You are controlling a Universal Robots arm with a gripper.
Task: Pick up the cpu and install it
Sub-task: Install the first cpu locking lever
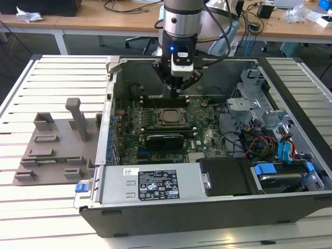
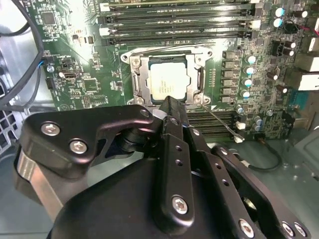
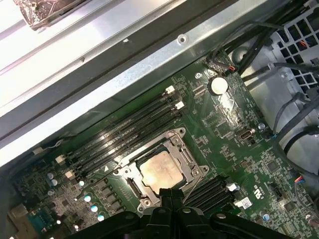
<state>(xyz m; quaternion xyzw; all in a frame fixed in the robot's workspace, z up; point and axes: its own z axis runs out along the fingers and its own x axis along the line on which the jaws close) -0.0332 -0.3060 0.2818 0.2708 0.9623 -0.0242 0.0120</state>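
One gripper (image 1: 179,85) is hanging inside the open computer case (image 1: 290,104), above the motherboard (image 1: 207,137). Its fingers are pressed together at the tips, pinching nothing, as both wrist views show. The cpu (image 2: 167,83) is lying flat in the socket frame (image 2: 133,79), its silver top facing up and its edges square with the frame. In the second wrist view the fingertips (image 2: 169,107) are sitting just beside the chip's near edge; whether they are touching it cannot be told. In the exterior view the socket is lying directly below the gripper. The chip appears already seated. The grey fixture plate (image 1: 52,155) is resting outside the case, close beside it.
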